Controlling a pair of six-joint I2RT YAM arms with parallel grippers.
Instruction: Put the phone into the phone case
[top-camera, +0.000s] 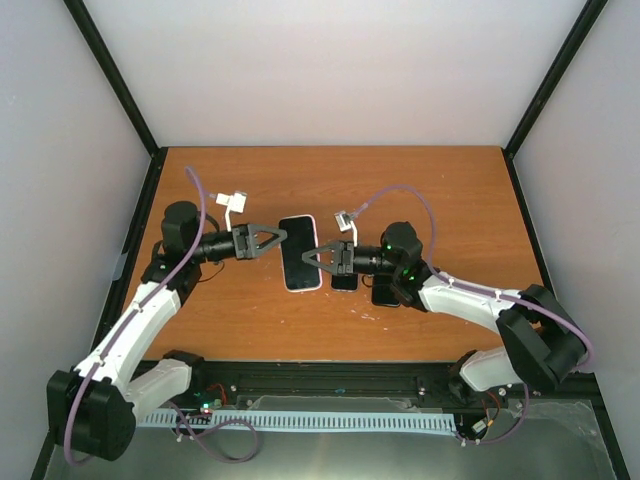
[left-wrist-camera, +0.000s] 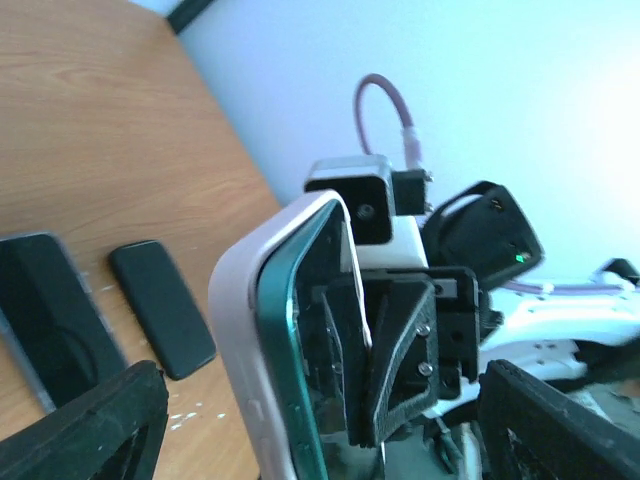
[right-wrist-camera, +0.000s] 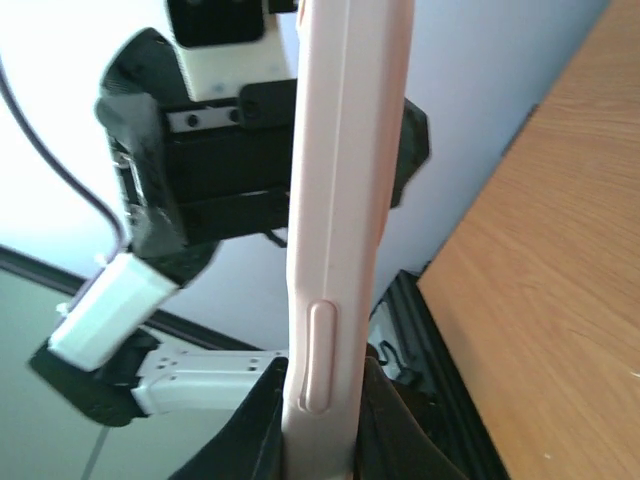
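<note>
Above the wood-grain counter (top-camera: 440, 190), the slim, round-cornered phone (top-camera: 300, 252) sat dark-screened inside the smooth, pale-pink phone case (right-wrist-camera: 335, 200). The right end effector (top-camera: 318, 258) was clamped on the case's rim. The left end effector (top-camera: 280, 238) stood wide, its fingers flanking the opposite edge.

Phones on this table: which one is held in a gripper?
The pink-cased phone, clamped by the right gripper; both dark phones lie on the table.

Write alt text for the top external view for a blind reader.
The right hand grips a phone in a pale pink case above a wooden table; the left hand is open at its opposite edge. Two dark flat objects lie nearby.
</note>
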